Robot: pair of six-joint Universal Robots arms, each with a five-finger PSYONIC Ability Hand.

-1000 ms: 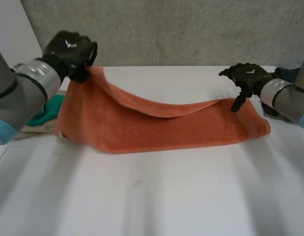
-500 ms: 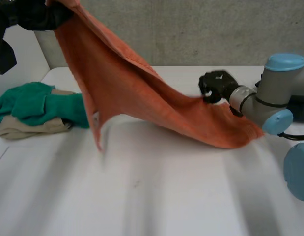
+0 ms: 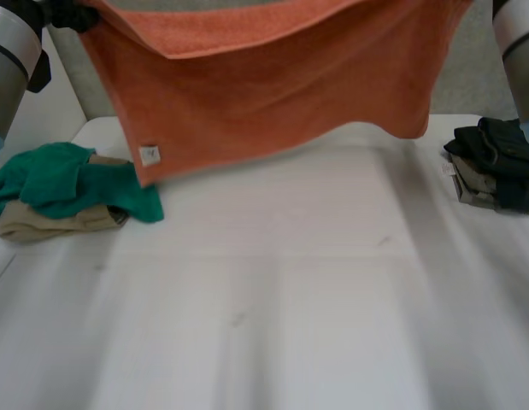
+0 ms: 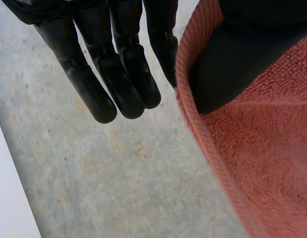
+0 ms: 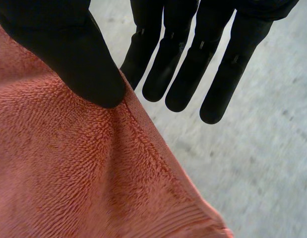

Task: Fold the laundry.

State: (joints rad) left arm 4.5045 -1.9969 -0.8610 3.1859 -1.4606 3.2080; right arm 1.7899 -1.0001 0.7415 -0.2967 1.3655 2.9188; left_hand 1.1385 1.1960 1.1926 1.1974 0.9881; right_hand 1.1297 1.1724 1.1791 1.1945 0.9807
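Raised off the bench (image 3: 273, 299) since half a second ago: orange towel (image 3: 273, 94), now hung spread above the far side. Pinched along its top edge between thumb and straight fingers, left end by left robot hand (image 4: 118, 74), right end by right robot hand (image 5: 69, 49). White bench, grey concrete wall (image 3: 469, 81) behind. Far left, green cloth (image 3: 67, 184) over beige cloth (image 3: 50, 224) — far right, dark pile (image 3: 499, 162).

The orange terry towel (image 3: 273, 94) hangs spread wide, clear above the far edge of the counter (image 3: 273, 290), top hem flopped forward, white tag (image 3: 149, 155) at one lower corner.
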